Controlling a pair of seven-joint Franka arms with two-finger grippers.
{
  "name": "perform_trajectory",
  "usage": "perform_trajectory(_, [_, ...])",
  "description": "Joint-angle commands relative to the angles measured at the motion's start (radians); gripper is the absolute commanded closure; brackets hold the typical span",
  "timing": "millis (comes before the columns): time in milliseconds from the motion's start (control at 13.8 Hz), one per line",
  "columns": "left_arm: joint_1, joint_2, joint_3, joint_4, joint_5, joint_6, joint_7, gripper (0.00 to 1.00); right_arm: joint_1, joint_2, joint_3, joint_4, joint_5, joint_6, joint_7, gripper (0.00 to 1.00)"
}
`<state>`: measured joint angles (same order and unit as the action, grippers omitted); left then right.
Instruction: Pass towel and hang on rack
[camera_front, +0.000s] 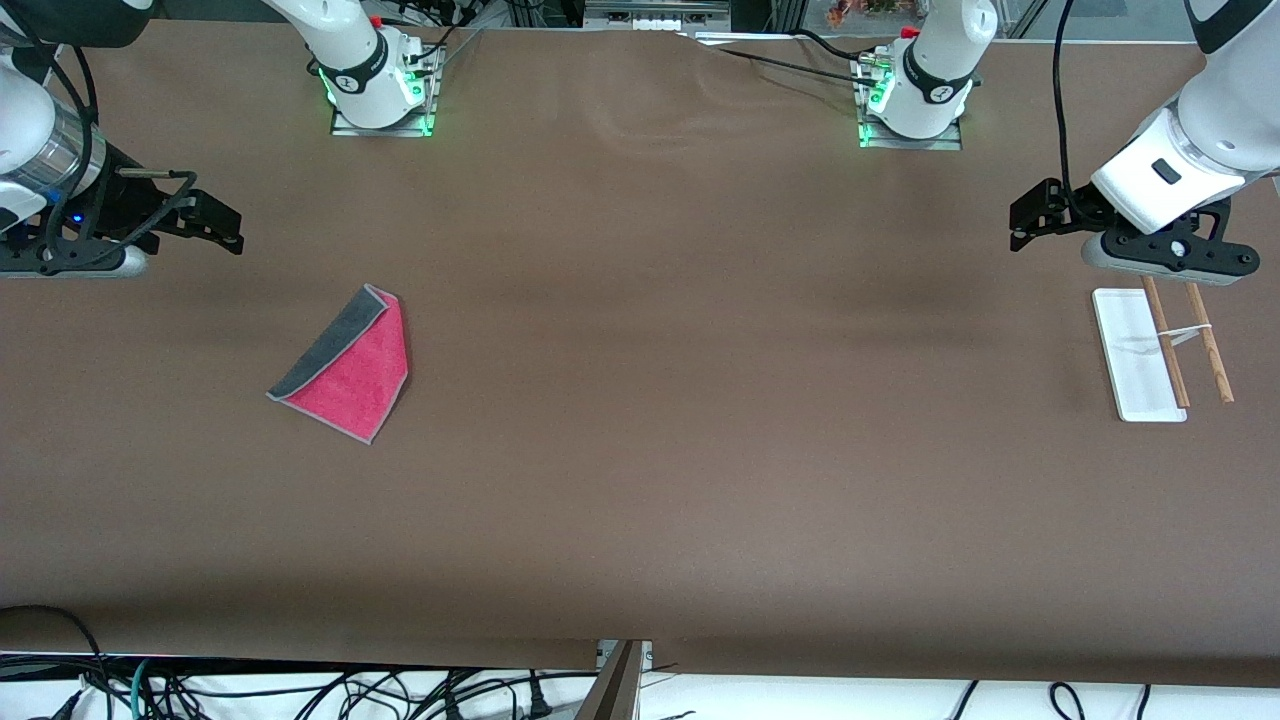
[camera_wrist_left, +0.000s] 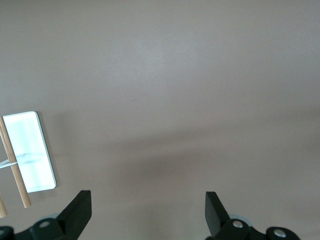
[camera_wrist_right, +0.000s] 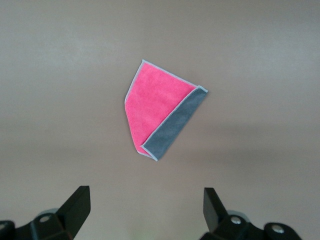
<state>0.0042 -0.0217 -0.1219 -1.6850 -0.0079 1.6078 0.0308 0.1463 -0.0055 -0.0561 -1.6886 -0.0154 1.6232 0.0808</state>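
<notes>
Front view showed the towel (camera_front: 345, 365) flat on the desk (camera_front: 640, 480) toward the right arm's end, nearest the wide-open, empty right fingers (camera_front: 215, 222); left fingers (camera_front: 1030, 215), equally wide, hovered by the rack (camera_front: 1160, 350).

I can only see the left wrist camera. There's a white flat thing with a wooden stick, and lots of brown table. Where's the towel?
Observer: The small pinkish-red cloth towel lies flat on the brown table, toward the right arm's end.
Operator: Is it all pink?
Observer: No, one edge is folded over, showing a dark grey face with a grey stitched edge.
Operator: Is anyone holding it?
Observer: No. The right gripper hangs open above the table, with the towel in its wrist view; nothing is between its fingers.
Operator: How many sticks does my white thing have?
Observer: Two thin light-brown wooden rods on the rack, joined by a white crosspiece. The left gripper hangs open near it.
</notes>
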Motion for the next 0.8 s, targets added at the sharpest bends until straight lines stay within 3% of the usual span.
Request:
perform_trajectory(0, [0.005,0.003,-0.004,0.011,0.022,-0.002,0.026,0.0,0.016,-0.002,0.005,0.003,-0.023,0.013,0.028,0.0])
perform_trajectory(727, [0.003,0.003,-0.004,0.013,0.022,-0.002,0.024,0.0,0.035,0.009,0.012,0.007,-0.032,0.007,0.013,0.0])
